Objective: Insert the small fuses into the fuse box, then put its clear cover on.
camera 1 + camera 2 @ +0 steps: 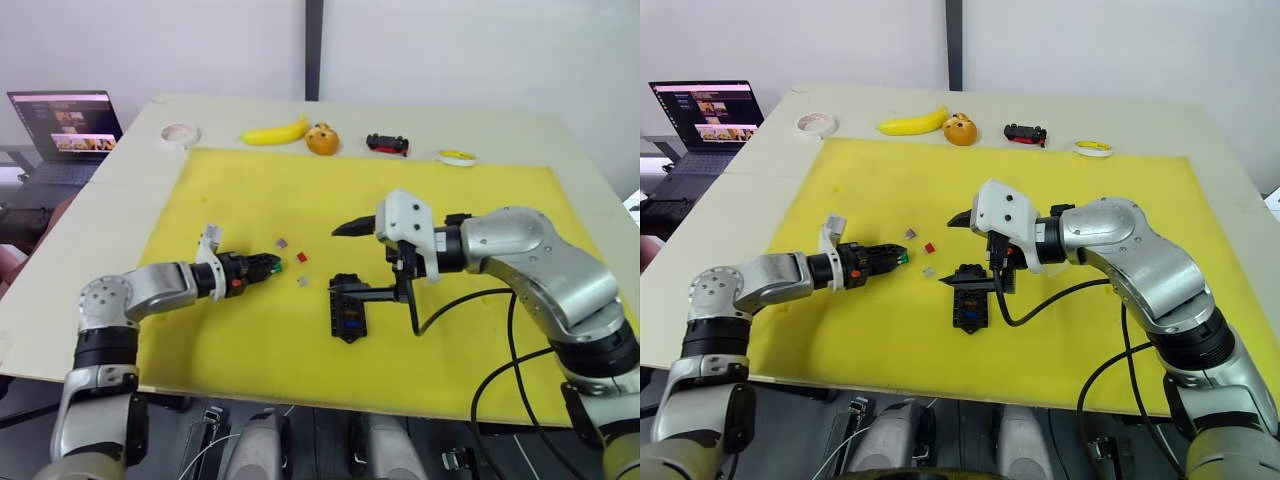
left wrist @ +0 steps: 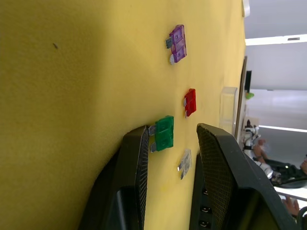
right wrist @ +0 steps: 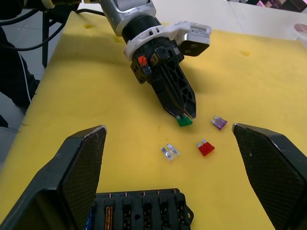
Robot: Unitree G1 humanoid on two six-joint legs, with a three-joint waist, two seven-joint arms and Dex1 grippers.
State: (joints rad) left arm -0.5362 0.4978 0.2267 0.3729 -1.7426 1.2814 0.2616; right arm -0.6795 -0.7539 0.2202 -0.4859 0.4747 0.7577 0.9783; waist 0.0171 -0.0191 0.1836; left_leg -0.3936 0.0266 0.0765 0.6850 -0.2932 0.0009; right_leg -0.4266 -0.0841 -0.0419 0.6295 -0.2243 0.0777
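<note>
Left wrist view shows my left tool (image 2: 170, 143) low over the yellow mat (image 1: 250, 330), fingers a little apart, the green fuse (image 2: 164, 133) between them, touching one finger; I cannot tell if it is gripped. Just beyond lie the clear fuse (image 2: 185, 162), red fuse (image 2: 190, 102) and purple fuse (image 2: 177, 43). My right tool (image 3: 168, 158) hovers wide open and empty above the fuse box (image 1: 348, 310).
</note>
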